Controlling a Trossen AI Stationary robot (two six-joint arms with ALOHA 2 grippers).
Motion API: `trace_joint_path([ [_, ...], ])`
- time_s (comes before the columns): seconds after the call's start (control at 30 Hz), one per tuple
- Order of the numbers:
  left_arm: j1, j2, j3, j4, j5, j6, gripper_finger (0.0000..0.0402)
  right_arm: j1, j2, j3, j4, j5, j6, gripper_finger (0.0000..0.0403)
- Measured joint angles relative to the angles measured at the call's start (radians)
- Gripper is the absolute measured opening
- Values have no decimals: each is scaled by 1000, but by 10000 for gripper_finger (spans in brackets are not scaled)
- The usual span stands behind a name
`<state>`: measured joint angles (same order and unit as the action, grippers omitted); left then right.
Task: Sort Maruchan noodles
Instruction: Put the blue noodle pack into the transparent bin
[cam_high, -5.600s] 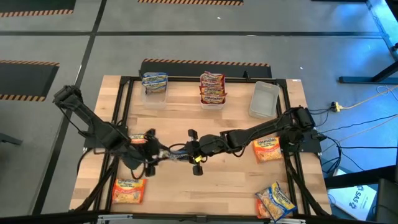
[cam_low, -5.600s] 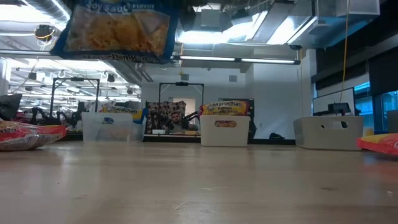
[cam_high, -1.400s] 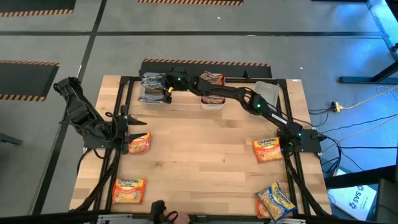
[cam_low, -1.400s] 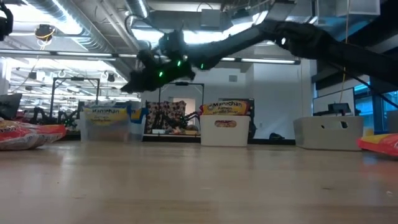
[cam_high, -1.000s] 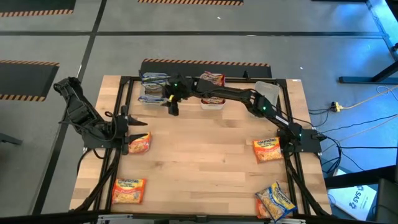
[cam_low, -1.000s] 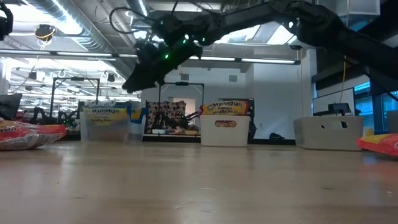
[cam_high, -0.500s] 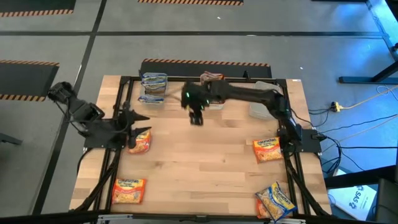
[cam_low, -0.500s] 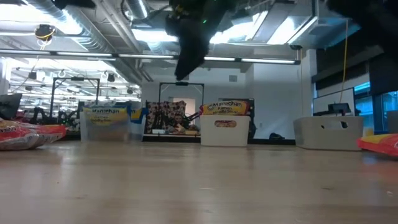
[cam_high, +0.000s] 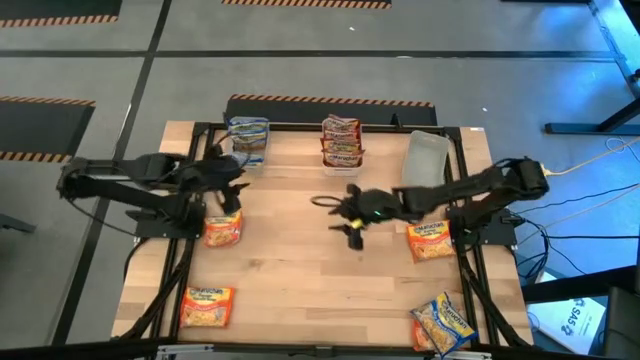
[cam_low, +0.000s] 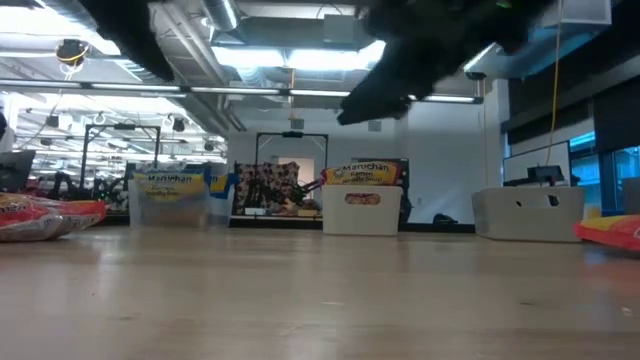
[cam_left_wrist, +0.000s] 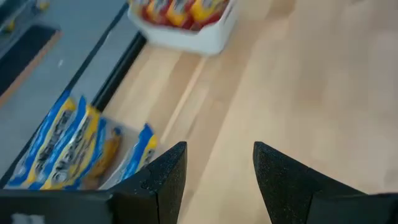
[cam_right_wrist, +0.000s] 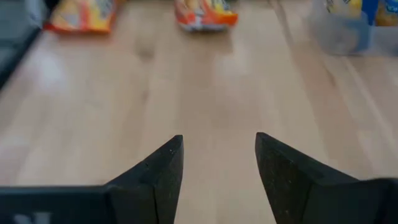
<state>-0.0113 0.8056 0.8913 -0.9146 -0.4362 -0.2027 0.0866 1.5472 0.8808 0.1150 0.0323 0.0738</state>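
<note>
Blue-white noodle packets (cam_high: 248, 136) lie in the far-left clear bin and show in the left wrist view (cam_left_wrist: 68, 152). Red packets (cam_high: 342, 143) fill the middle bin. Orange packets lie flat on the table at the left (cam_high: 222, 229), the near left (cam_high: 207, 306) and the right (cam_high: 430, 241). A blue-yellow packet (cam_high: 443, 322) lies at the near right. My left gripper (cam_high: 236, 176) (cam_left_wrist: 217, 168) is open and empty, between the blue bin and the left orange packet. My right gripper (cam_high: 342, 216) (cam_right_wrist: 219, 162) is open and empty above the table's middle.
An empty clear bin (cam_high: 425, 160) stands at the far right. A black frame (cam_high: 195, 190) runs around the tabletop edges. Bare wood lies between the two grippers and toward the near edge. In the low view both arms are dark shapes overhead, one of them near the middle (cam_low: 420, 60).
My right gripper has swung away from the blue bin, toward the table's right and near edges, to the table's middle. My left gripper has moved from beside the left orange packet toward the far edge and the blue bin, its arm stretching out. A blue packet has moved from my grippers into the blue bin.
</note>
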Motion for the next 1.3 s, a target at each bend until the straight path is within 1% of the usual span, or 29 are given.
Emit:
trace_joint_path([
  [0.1,128,60,0,1,57,63,179,51,-29,-135,204,28,45,183],
  [0.17,210,101,0,-4,91,127,179,78,-29,-191,273,41,72,183],
  [0.3,359,190,0,-8,138,233,179,120,-27,-240,312,79,139,183],
  [0.43,485,282,0,-10,167,356,179,171,-25,-255,308,169,207,183],
  [0.53,556,348,0,-11,172,438,179,215,-25,-255,309,240,219,183],
  [0.67,621,429,5,-12,225,513,179,268,-25,-255,311,357,228,183],
  [0.73,649,467,20,-12,231,540,179,283,-25,-255,313,422,238,183],
  [0.8,673,497,43,-13,247,564,179,291,-25,-255,318,464,259,183],
  [0.93,709,546,75,-20,307,604,179,308,-25,-255,334,475,277,183],
  [1.17,739,591,77,-24,308,632,176,328,-24,-255,327,507,289,183],
  [1.3,739,605,81,-16,302,664,155,328,-24,-255,328,515,286,183],
])
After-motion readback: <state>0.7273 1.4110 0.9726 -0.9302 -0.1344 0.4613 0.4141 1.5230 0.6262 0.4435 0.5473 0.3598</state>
